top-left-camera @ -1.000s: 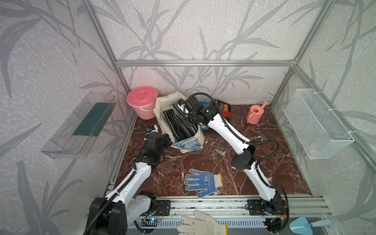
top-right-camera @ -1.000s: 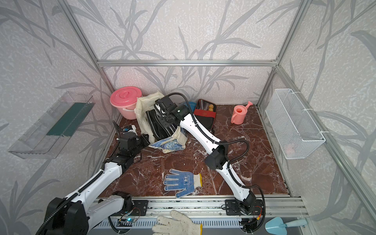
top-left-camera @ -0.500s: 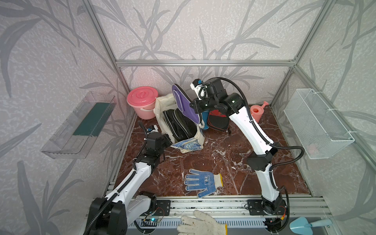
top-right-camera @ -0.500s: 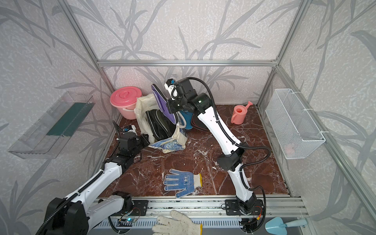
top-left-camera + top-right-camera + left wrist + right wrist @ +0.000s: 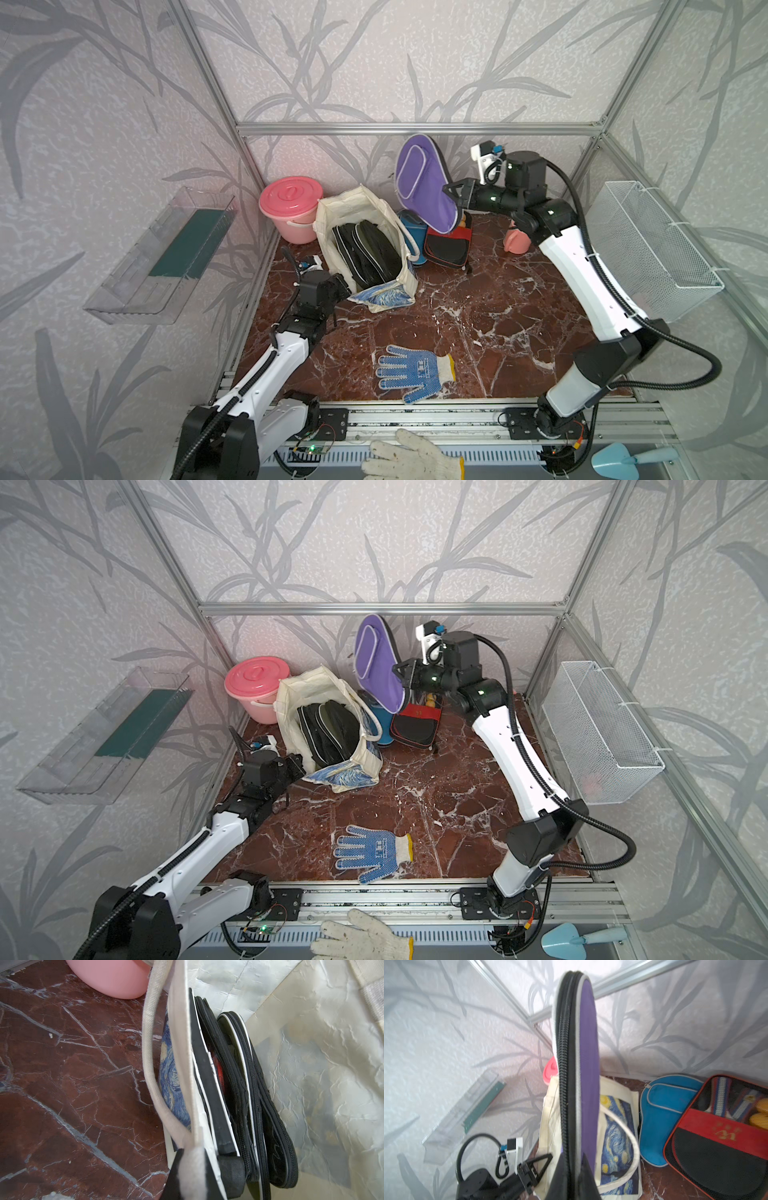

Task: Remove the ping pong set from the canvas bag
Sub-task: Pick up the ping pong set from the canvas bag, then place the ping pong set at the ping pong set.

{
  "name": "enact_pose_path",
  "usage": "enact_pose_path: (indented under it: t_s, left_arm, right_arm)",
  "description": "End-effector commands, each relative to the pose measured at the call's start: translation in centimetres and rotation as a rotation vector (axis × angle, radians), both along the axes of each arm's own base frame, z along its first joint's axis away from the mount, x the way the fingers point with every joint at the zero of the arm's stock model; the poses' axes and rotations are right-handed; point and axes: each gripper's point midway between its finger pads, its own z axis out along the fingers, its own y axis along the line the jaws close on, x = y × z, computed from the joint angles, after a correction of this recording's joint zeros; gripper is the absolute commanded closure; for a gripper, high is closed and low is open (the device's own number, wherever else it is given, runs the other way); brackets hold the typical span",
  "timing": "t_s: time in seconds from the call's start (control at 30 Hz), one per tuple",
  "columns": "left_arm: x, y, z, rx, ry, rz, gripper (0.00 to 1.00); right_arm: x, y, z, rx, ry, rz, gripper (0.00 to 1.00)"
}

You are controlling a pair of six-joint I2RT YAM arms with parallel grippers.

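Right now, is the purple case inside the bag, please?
No, the right tool holds the purple case up in the air, well clear of the bag.

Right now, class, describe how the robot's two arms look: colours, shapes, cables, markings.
The left arm and right arm both have white rounded shells joined by black joints. A black ribbed cable loops beside each. Each wrist carries a white camera bracket with a blue part. Small green lights glow on the right arm. The jaws are black, triangular.
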Motion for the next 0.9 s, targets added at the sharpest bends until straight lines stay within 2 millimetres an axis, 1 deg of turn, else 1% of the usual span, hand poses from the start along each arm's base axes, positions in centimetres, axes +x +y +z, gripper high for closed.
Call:
enact_pose_path:
  t_s: [0.0, 0.1, 0.13, 0.2, 0.27, 0.43, 0.57, 0.6, 0.63, 0.73, 0.8, 0.83, 0.87]
  left_arm:
    - [0.4, 0.4, 2.2, 0.023, -0.048, 0.017, 1.0]
    - [0.3, 0.5, 2.1, 0.029, -0.042, 0.019, 1.0]
    - [0.2, 0.6, 2.0, 0.032, -0.04, 0.021, 1.0]
    - [0.2, 0.6, 1.9, 0.035, -0.036, 0.022, 1.0]
    - [0.2, 0.6, 1.9, 0.035, -0.035, 0.019, 1.0]
    - [0.2, 0.6, 1.9, 0.039, -0.032, 0.02, 1.0]
    - [0.1, 0.7, 1.8, 0.045, -0.03, 0.021, 1.0]
    - [0.1, 0.6, 1.8, 0.046, -0.03, 0.019, 1.0]
    - [0.1, 0.7, 1.7, 0.047, -0.028, 0.021, 1.0]
    - [0.1, 0.6, 1.6, 0.047, -0.025, 0.015, 1.0]
    - [0.1, 0.6, 1.5, 0.047, -0.023, 0.015, 1.0]
    - [0.1, 0.6, 1.4, 0.05, -0.021, 0.016, 1.0]
    - [0.2, 0.6, 1.4, 0.05, -0.021, 0.015, 1.0]
  right_arm:
    - [0.4, -3.2, 4.1, 0.153, -0.13, -0.058, 1.0]
    - [1.6, -6.0, 2.3, 0.186, -0.11, -0.136, 1.0]
    - [2.1, -6.9, 1.4, 0.192, -0.104, -0.161, 1.0]
    - [3.0, -8.0, 0.1, 0.198, -0.103, -0.199, 1.0]
    - [4.2, -8.8, -1.7, 0.2, -0.09, -0.225, 1.0]
    - [7.5, -9.4, -6.1, 0.221, -0.065, -0.26, 1.0]
    - [9.8, -9.5, -9.2, 0.267, -0.052, -0.269, 1.0]
    - [10.6, -9.6, -10.5, 0.284, -0.035, -0.27, 1.0]
    - [11.2, -9.6, -11.3, 0.306, -0.039, -0.271, 1.0]
    - [12.6, -9.8, -13.7, 0.364, -0.025, -0.268, 1.0]
    - [13.3, -9.8, -15.3, 0.405, -0.01, -0.266, 1.0]
    - [13.5, -9.9, -15.8, 0.432, -0.015, -0.261, 1.0]
    - [13.8, -10.1, -16.8, 0.447, 0.002, -0.266, 1.0]
